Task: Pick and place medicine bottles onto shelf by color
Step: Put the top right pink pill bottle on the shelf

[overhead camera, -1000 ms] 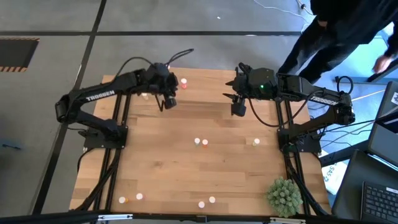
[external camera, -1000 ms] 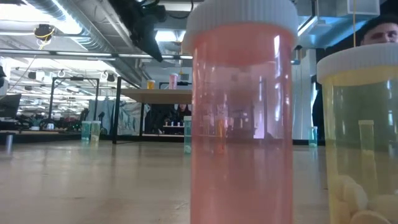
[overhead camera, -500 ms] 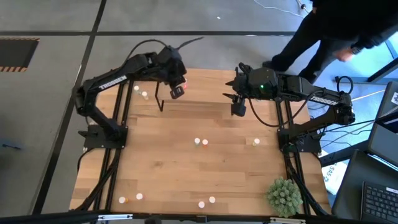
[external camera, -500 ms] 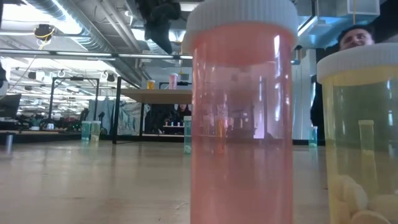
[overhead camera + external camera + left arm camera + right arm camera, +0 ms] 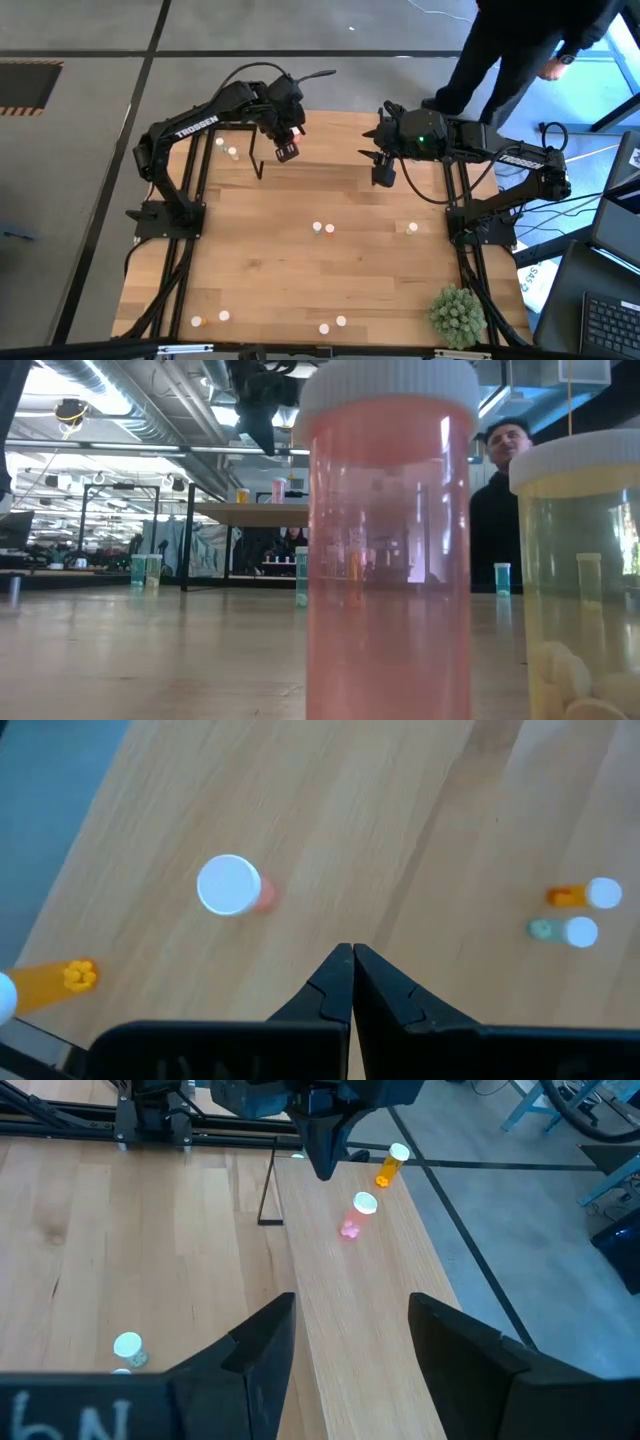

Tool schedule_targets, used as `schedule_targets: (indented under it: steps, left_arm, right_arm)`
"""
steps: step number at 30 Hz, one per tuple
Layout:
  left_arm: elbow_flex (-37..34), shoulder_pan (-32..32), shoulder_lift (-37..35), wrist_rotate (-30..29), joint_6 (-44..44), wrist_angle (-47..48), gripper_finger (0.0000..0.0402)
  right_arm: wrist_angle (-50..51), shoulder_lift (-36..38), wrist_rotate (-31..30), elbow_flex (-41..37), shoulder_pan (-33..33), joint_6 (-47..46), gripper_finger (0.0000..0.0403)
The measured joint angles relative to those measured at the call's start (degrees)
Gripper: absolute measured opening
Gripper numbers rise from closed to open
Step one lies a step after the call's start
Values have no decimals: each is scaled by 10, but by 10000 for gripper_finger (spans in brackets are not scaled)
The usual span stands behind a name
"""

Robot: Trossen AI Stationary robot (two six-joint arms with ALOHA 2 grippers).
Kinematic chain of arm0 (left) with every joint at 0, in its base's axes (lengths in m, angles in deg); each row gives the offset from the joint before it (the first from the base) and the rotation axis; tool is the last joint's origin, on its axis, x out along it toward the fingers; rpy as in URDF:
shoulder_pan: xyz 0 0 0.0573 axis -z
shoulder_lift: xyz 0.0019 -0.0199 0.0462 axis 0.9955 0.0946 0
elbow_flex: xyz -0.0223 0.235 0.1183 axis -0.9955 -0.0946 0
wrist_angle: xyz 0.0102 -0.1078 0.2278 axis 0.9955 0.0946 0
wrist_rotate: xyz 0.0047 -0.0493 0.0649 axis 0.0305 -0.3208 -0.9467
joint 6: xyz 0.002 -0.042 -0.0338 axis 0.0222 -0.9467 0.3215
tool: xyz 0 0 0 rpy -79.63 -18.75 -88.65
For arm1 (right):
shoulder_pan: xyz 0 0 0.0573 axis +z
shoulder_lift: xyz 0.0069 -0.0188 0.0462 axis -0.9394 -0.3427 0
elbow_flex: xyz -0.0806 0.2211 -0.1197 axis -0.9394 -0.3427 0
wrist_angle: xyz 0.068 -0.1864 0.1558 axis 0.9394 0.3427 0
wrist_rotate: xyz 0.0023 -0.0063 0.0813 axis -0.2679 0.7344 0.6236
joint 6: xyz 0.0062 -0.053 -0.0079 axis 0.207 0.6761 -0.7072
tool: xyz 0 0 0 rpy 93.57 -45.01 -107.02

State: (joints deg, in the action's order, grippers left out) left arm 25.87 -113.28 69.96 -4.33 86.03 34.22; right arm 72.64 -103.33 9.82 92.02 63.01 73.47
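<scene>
A: Where is the left gripper (image 5: 287, 152)?

B: Raised over the far end of the table (image 5: 250, 250), above the shelf (image 5: 350, 1280). Its wrist view shows both fingers pressed together, nothing between them.

A: What sits on the shelf?

B: Two bottles. A pink bottle (image 5: 232, 886) stands upright, white cap toward the wrist camera. An orange bottle (image 5: 50, 982) stands near the board's far end. The right wrist view shows both of them beside the black gripper tip.

A: Right gripper (image 5: 383, 176)?

B: Held above the far right part of the table, fingers half open, empty.

A: Other bottles?

B: On the table a green bottle (image 5: 563, 931) and a second orange bottle (image 5: 588, 894) stand just beside each other, mid-table. More are scattered along the near edge. In the low view a large pink bottle (image 5: 388, 540) and a yellow bottle (image 5: 580, 580) stand close to the lens.

A: Anything else?

B: A spiky green plant (image 5: 457, 313) at the near right corner; a person (image 5: 520, 50) stands beyond the far right edge.
</scene>
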Motion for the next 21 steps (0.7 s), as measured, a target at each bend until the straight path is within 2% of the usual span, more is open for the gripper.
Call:
schedule_targets:
  steps: [14,17,21]
  left_arm:
    - [0,0,0,-24,-4,-7,2]
    - [0,0,0,-24,-5,-20,17]
    - [0,-2,0,-23,13,-30,58]
  right_arm:
    - [0,0,0,0,0,0,198]
    - [0,0,0,0,0,0,198]
    - [0,0,0,0,0,0,198]
